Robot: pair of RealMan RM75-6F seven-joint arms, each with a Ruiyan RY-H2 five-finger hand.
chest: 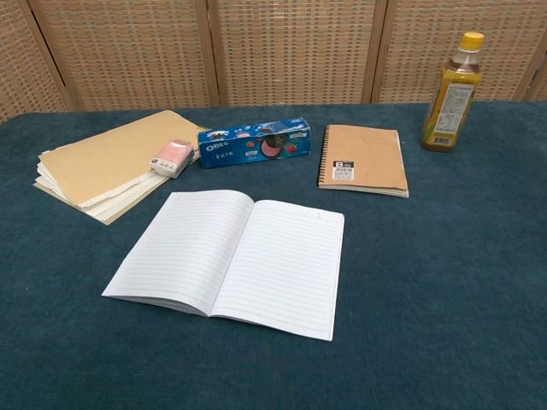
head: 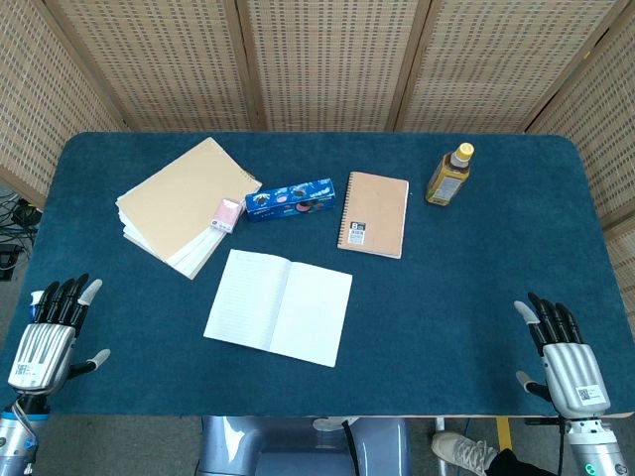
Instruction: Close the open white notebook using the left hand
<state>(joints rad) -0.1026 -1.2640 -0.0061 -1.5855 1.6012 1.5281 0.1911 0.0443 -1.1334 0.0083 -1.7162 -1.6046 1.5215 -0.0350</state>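
Notebook pages, white and ruled (head: 279, 306), are lying open, spine running away from the robot. Empty, spread-fingered left hand (head: 48, 342) is hovering nearer its left page than the equally open right hand (head: 566, 357).

Silver metal backs with a small label are seen on the left hand (head: 45, 342) and right hand (head: 564, 359); fingers are black, tipped pale grey.

Open notebook lying mid-table, other items sitting behind it.

Behind the open white lined notebook (chest: 231, 259), left to right, are sitting: stacked tan paper pads (chest: 107, 165) bearing a small pink eraser (chest: 172, 157), a blue Oreo box (chest: 254, 143), a brown spiral notebook (chest: 362, 160), a yellow-capped bottle (chest: 452, 92).
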